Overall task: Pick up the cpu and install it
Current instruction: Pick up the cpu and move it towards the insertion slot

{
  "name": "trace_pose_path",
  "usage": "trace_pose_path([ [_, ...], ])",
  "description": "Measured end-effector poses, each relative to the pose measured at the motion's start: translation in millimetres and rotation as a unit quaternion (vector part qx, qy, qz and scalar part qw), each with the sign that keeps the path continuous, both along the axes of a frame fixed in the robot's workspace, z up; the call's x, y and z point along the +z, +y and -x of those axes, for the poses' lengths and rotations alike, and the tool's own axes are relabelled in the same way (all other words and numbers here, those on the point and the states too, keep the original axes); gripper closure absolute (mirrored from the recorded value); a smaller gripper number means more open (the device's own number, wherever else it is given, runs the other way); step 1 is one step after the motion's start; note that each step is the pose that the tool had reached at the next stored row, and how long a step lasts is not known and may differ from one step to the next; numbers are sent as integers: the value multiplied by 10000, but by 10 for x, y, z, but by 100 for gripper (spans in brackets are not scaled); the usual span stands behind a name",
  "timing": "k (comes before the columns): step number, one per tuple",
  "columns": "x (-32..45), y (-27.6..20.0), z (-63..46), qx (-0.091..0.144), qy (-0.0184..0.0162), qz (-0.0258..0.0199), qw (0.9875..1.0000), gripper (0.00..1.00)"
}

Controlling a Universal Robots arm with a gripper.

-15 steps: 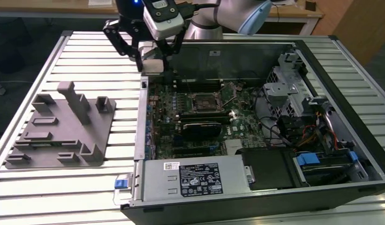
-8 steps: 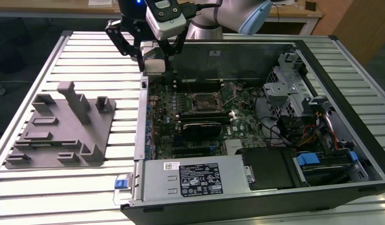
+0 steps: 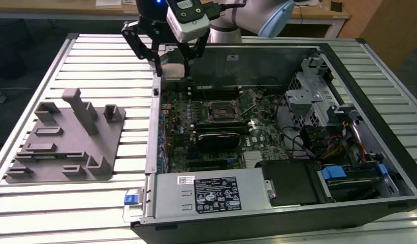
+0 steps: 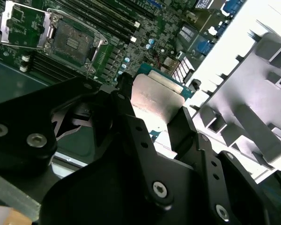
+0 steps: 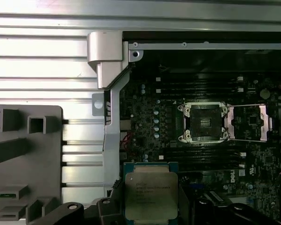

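Hard to make out the cpu (image 3: 173, 71) in the exterior view: just a small pale patch between the dark fingers of the gripper (image 3: 171, 68). Cut off by the picture's edge there, most of the arm (image 3: 256, 15). Hidden in the second wrist view, part of the cpu (image 4: 157, 96), tucked behind the black fingers (image 4: 131, 117). Cut off at the edge in the first wrist view, one side of the cpu (image 5: 151, 193) and much of the gripper (image 5: 151, 213).

Held by two sides, jaws closed tight on the cpu, one finger on each edge. Seen flat in the first wrist view, silvery top plate up, green rim around it. Up in the air, not lying on anything. Over the far corner of the open computer case (image 3: 276, 61), toward the exterior view's left, just inside the case wall. Well apart from the socket (image 5: 205, 123), open, with its lid (image 5: 249, 123) flipped to one side. Perhaps tipped a little in the second wrist view, hard to be sure.

Outside the case, at the exterior view's left, a grey fixture plate (image 3: 66, 142) on the slatted table (image 3: 32, 66).
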State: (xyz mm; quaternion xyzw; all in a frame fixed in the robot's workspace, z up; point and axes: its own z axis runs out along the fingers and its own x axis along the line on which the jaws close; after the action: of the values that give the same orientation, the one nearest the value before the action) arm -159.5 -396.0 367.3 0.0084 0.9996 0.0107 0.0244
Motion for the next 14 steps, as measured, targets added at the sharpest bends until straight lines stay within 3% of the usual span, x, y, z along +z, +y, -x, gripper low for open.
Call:
trace_pose_path([
  [14,-61,87,-226,0,1,0,10000,45],
])
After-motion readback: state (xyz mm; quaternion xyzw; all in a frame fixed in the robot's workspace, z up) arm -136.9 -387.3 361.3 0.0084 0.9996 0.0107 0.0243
